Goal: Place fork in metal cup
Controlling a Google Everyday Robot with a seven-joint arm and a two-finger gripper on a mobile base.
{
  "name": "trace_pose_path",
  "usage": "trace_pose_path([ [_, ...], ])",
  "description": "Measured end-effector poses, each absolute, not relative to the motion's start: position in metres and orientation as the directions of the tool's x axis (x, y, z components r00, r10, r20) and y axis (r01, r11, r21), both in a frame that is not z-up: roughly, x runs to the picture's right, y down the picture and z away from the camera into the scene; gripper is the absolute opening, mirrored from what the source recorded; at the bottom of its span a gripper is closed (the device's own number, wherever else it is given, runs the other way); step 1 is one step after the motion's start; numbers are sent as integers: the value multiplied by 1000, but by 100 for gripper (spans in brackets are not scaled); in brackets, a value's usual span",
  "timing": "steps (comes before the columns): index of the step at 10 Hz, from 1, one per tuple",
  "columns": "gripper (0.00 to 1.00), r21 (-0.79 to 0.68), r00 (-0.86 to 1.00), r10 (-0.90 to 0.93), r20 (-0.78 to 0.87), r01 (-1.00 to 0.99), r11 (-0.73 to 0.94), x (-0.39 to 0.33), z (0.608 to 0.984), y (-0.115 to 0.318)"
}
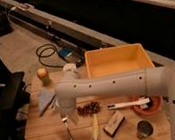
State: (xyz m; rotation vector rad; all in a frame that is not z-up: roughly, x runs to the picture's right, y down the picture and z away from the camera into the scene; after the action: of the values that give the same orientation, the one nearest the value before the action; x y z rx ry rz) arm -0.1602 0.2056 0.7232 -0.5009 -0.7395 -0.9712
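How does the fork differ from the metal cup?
The fork lies flat, long and slim; the metal cup stands upright, short and round. The fork is on the left, close to the end effector; the metal cup is far right. Both look grey metal.

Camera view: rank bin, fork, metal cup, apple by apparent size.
1. Bin
2. Fork, by length; end effector is at its far end
3. Metal cup and apple: alike; cup nearer, so unranked
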Motion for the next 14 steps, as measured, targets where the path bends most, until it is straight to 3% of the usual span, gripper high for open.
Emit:
trace_pose_path([
  [3,80,-81,427,-625,653,860,504,-156,719,181],
  [7,80,-146,502,-698,511,851,505,-98,735,152],
  [14,80,-180,499,-669,551,854,488,-106,751,178],
])
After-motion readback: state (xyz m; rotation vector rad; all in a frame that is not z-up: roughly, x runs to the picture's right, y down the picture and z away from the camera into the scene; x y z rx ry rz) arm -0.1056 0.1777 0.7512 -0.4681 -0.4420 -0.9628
